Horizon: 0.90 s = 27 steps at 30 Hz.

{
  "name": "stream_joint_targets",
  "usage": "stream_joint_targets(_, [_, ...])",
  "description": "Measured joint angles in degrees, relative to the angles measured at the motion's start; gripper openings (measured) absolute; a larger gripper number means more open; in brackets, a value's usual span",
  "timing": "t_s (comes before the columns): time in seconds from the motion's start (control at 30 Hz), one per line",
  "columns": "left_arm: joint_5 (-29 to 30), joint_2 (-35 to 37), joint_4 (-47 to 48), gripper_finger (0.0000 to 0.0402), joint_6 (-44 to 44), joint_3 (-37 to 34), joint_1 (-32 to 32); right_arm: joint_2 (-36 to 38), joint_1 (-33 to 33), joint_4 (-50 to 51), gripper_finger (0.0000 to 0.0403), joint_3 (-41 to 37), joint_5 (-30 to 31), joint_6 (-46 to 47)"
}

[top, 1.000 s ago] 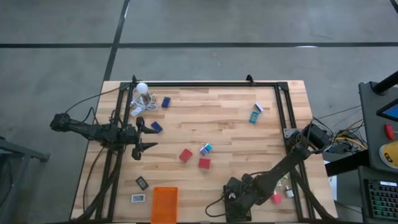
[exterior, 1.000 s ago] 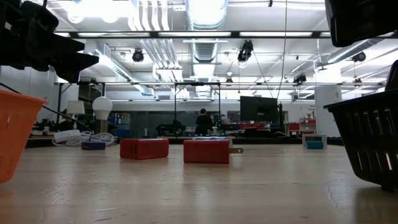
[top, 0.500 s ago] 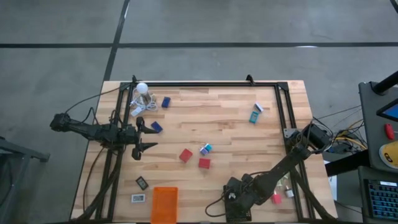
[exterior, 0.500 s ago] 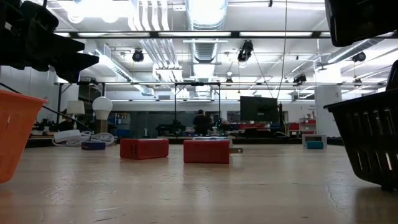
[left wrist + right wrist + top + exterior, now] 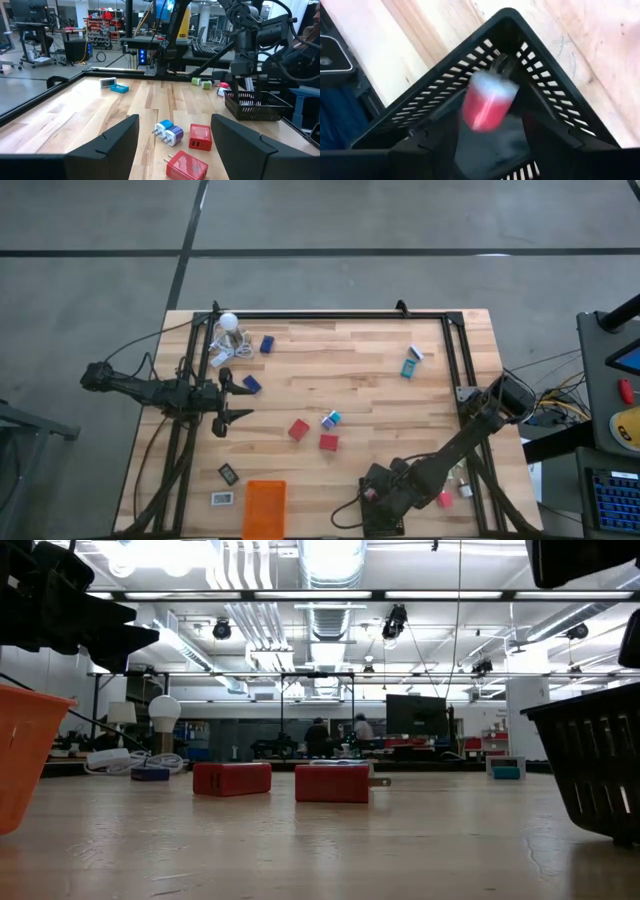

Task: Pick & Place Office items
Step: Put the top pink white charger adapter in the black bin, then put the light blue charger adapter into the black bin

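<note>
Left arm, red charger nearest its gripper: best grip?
Judging by the left wrist view, the near red charger lies flat, corner toward the open left gripper, prongs on its left end. Come from above, turn the wrist, and close on the two long flat sides at mid-body, clear of the prongs.

Overhead looking down, tabletop-level across, wrist views sharing black basket (image 5: pixel 540 65)

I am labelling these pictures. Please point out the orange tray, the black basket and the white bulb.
orange tray (image 5: pixel 264 507): high view, on its floor.
black basket (image 5: pixel 600 765): low view, on its slatted wall.
white bulb (image 5: pixel 229 321): high view, on its round top.
</note>
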<state>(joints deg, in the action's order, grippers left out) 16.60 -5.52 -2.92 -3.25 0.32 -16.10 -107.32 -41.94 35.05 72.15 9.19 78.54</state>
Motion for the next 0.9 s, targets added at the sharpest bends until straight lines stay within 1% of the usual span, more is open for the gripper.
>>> stream_joint_targets(0.2, [0.02, 0.00, 0.00, 0.0253, -0.01, 0.00, 0.00, 1.33, 0.56, 5.14, 0.0212, 2.98, 1.86, -1.62])
stream_joint_targets(0.4, [0.02, 0.00, 0.00, 0.0253, -0.01, -0.01, 0.00, 2.94, 1.86, 8.89, 0.0212, 5.17, 5.24, -2.60])
stream_joint_targets(0.63, [0.02, 0.00, 0.00, 0.0253, -0.01, 0.00, 0.00, 3.94, 5.35, 9.99, 0.0212, 5.51, 6.08, -5.47])
stream_joint_targets(0.9, [0.00, 0.00, 0.00, 0.0252, 0.01, 0.00, 0.00, 3.99, 11.76, 11.26, 0.0212, 5.47, 6.06, -10.50])
